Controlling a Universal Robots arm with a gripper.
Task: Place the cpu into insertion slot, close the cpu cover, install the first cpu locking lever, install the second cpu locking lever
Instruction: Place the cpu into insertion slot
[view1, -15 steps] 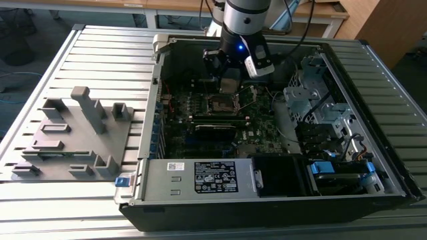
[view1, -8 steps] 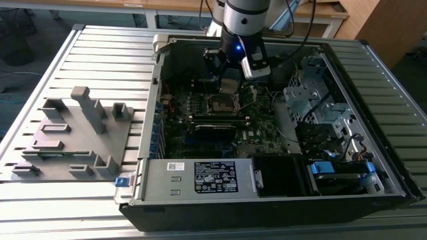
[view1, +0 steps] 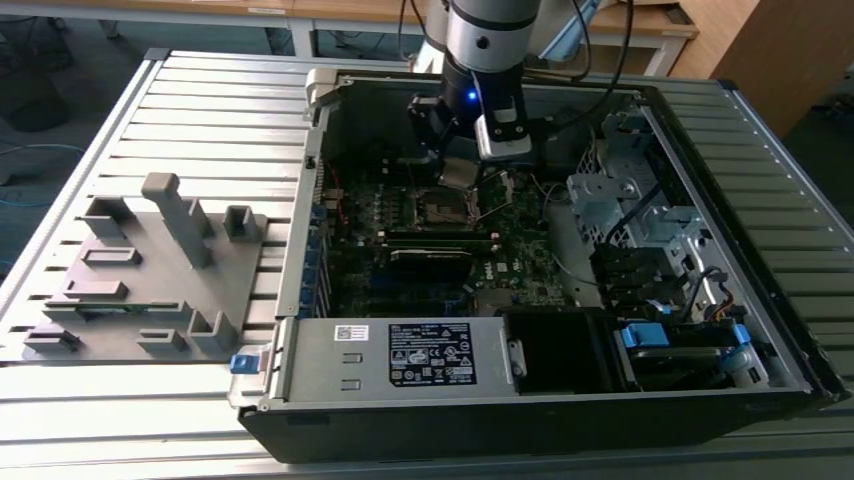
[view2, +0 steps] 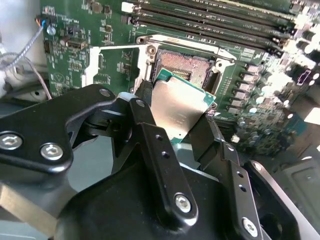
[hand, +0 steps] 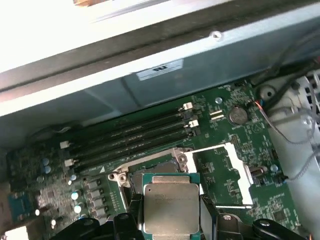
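The tool (hand: 170, 220) pinches the cpu (hand: 169, 207) by two opposite edges, its dull metal top facing the camera. Just beyond the tool sits the insertion slot (hand: 152, 165), partly hidden by the cpu. The cpu cover (hand: 239, 172) lies flipped open beside the slot. Farther past the tool run four long black memory slots (hand: 130, 135).

Harsh glare, dim computer case (view1: 534, 432)

A ribbed metal table (view1: 200, 90) stands before wooden desks (view1: 654, 27).
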